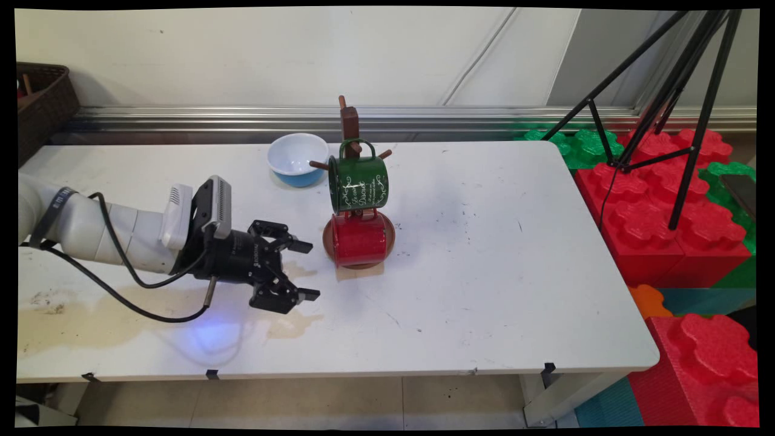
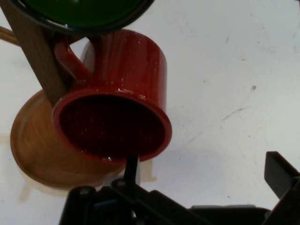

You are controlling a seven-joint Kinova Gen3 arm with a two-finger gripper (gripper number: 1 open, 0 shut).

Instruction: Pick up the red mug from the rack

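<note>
Black two-finger gripper (image 1: 307, 270) is seen low over the white table (image 1: 484, 254), pointing diagonally down toward the mug stand, fingers spread wide, nothing held between them. In the hand view the gripper (image 2: 206, 178) shows one finger just below the red mug's rim, the other well off to the side.

Nearest item: red speckled enamel mug (image 1: 358, 240) (image 2: 117, 103), hung on its side low on the wooden mug tree (image 1: 350, 124) (image 2: 35, 61), open mouth facing the gripper. It is positioned over the tree's round wooden base (image 1: 387, 242) (image 2: 37, 150). A small gap is seen between fingertips and mug; no contact.

Directly above the red mug: green enamel mug with white lettering (image 1: 358, 181) (image 2: 84, 11), hung by its handle on an upper peg, tilted, its lower edge just over the red mug's handle. Only its dark rim and green interior are shown at the top of the hand view.

Behind the tree, toward the wall: round bowl, white inside, blue outside (image 1: 298, 158), apart from the stand.

Brown dried stains (image 1: 91, 315) are spread over the table's near left, under and beside the arm.

Off the table: dark wicker basket (image 1: 42, 103) at far left, black tripod (image 1: 672, 109) at right, standing on big red and green interlocking foam blocks (image 1: 666, 200).
</note>
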